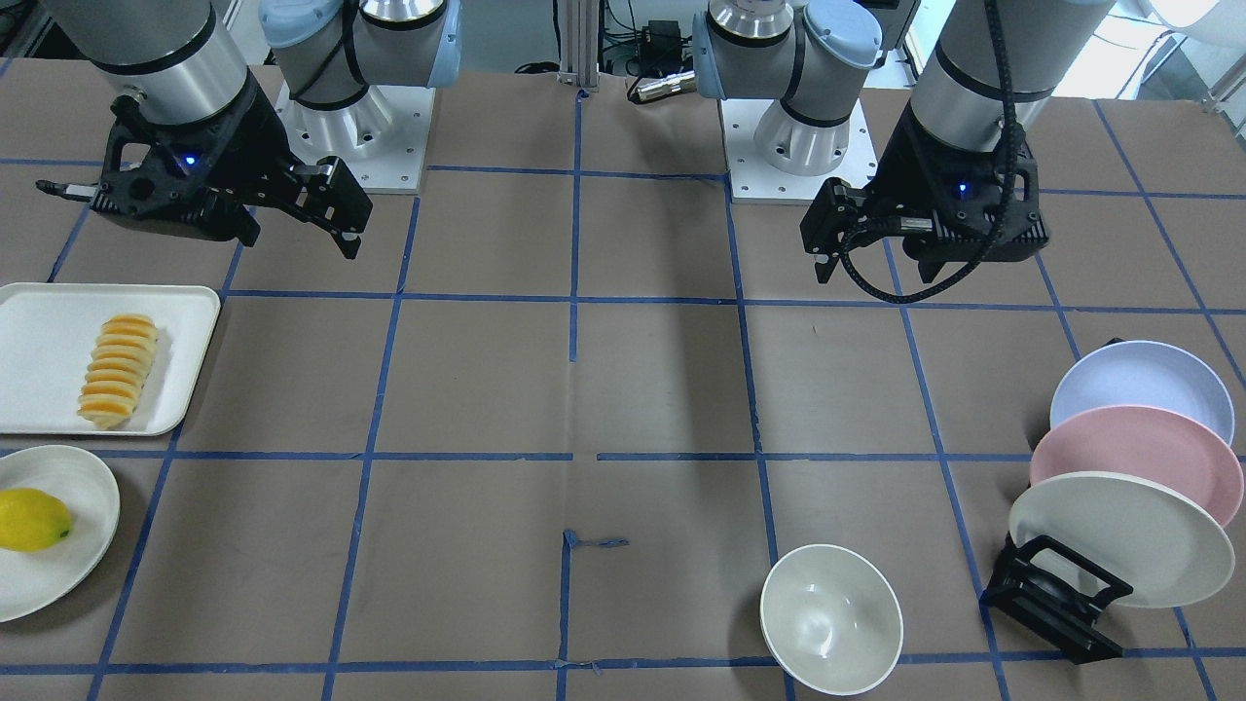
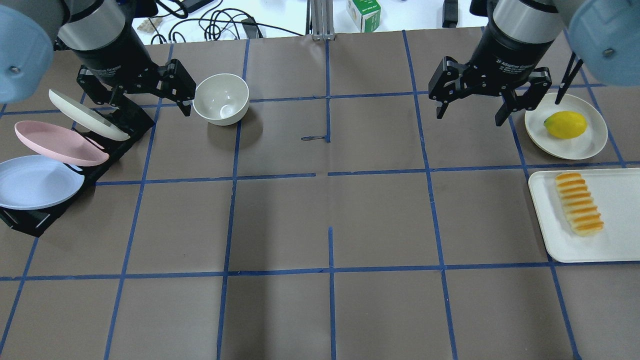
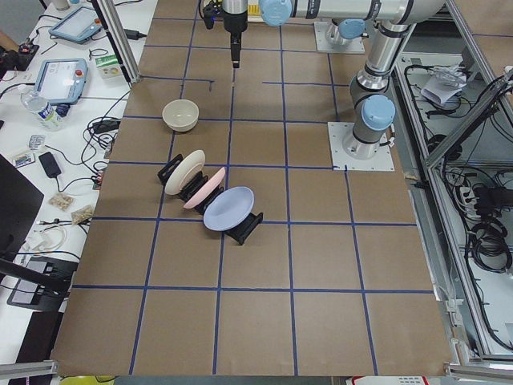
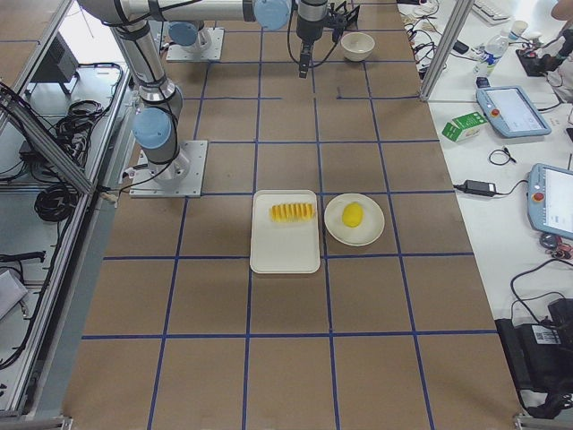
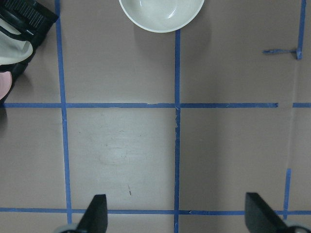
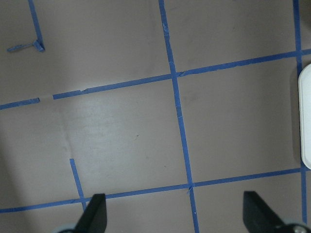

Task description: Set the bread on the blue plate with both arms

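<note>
The bread (image 1: 119, 370) is a ridged yellow and orange loaf lying on a white tray (image 1: 39, 321); it also shows in the overhead view (image 2: 579, 203). The blue plate (image 2: 35, 182) leans in a black rack (image 2: 30, 222) at the table's other end, and it shows in the front view (image 1: 1144, 385). My right gripper (image 2: 470, 116) hangs open and empty above the table, beyond the tray. My left gripper (image 2: 145, 105) hangs open and empty over bare table beside the rack, apart from the blue plate. Both wrist views show spread fingertips (image 5: 97, 213) (image 6: 95, 213) over bare table.
A pink plate (image 2: 55, 142) and a cream plate (image 2: 85, 115) stand in the same rack. A white bowl (image 2: 221, 98) sits just right of my left gripper. A lemon (image 2: 565, 124) lies on a cream plate (image 2: 595, 145) beyond the tray.
</note>
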Robot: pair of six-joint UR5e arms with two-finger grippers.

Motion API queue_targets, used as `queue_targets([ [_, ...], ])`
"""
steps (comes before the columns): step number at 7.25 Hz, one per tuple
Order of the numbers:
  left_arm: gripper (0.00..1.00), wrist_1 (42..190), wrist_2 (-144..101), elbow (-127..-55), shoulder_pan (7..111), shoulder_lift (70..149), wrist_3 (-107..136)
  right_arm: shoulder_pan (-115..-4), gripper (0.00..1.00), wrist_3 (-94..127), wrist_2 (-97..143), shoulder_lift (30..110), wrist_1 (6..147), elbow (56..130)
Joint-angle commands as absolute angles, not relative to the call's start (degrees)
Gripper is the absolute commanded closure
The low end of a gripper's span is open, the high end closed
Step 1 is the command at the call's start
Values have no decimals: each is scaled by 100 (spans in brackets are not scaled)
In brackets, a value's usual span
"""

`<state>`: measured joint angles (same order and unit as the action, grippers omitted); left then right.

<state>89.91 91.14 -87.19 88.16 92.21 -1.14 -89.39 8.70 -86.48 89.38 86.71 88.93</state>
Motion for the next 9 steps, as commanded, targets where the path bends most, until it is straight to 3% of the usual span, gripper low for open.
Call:
queue_targets([
  [1, 0, 8983, 9114, -8727, 8815, 9220, -106, -8938, 0, 870, -8648, 8938, 8683, 8895],
  [6, 0, 8991, 9140, -8719, 8746, 9176, -114, -8851, 0, 853, -8648, 8930, 8631, 8947],
  [9, 0, 9035, 9422, -8719, 8028, 8992, -351, -8519, 0, 704, -8796, 8868, 8710, 9192],
])
